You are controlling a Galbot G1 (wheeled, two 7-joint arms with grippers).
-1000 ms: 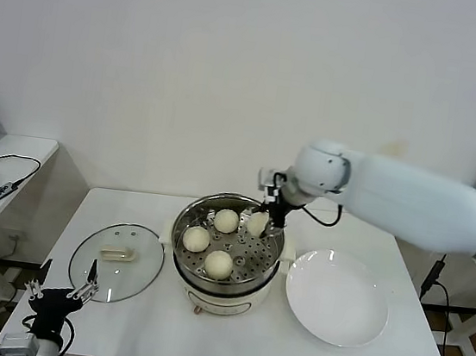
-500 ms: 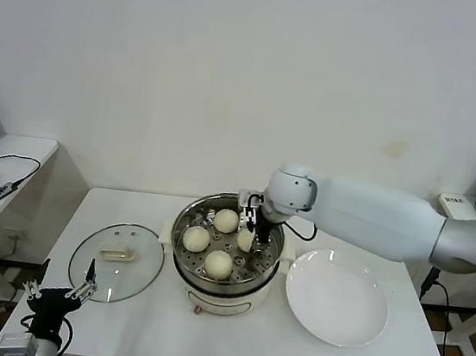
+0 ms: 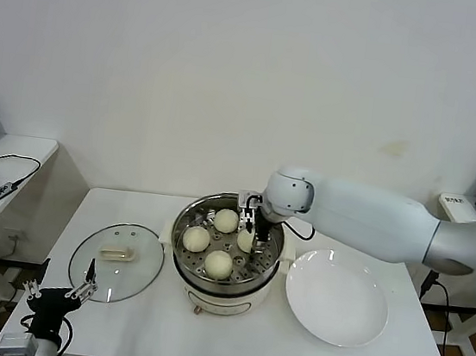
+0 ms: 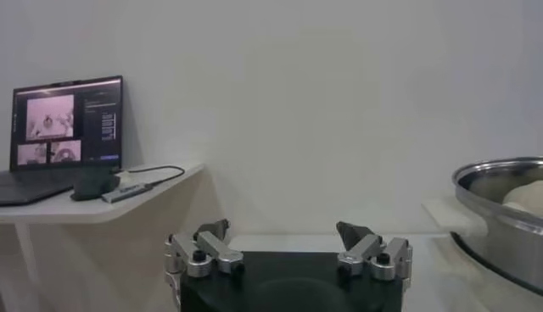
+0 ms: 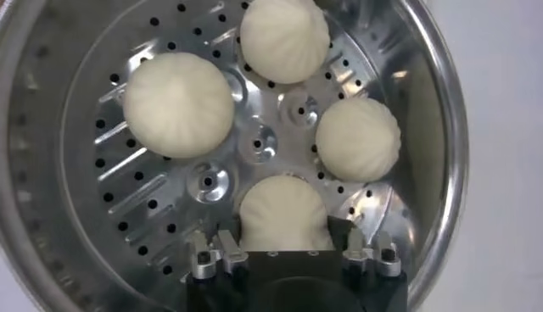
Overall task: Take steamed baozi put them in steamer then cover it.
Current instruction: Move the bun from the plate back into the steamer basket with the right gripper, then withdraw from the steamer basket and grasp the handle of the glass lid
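Note:
The steamer point(image 3: 182, 268) stands at the table's middle on its cream base. Its perforated tray point(image 5: 260, 146) holds four baozi point(image 5: 178, 104). My right gripper point(image 3: 254, 233) reaches down into the pot and is opening around the fourth baozi point(image 5: 284, 212), which sits low on the tray at the pot's right side point(image 3: 246, 241). The glass cover point(image 3: 116, 261) with its cream handle lies flat on the table left of the steamer. My left gripper point(image 3: 58, 297) is open and empty, parked above the table's front left corner; its wrist view shows its fingers apart point(image 4: 288, 242).
A flat white plate point(image 3: 336, 297) lies right of the steamer with nothing on it. A side table point(image 3: 1, 158) with a mouse and cables stands at the far left. The steamer's rim point(image 4: 501, 169) shows at the edge of the left wrist view.
My right gripper carried the fourth baozi from the pot's far right rim down and left onto the tray. In the last half second it barely moved. The left arm stayed put.

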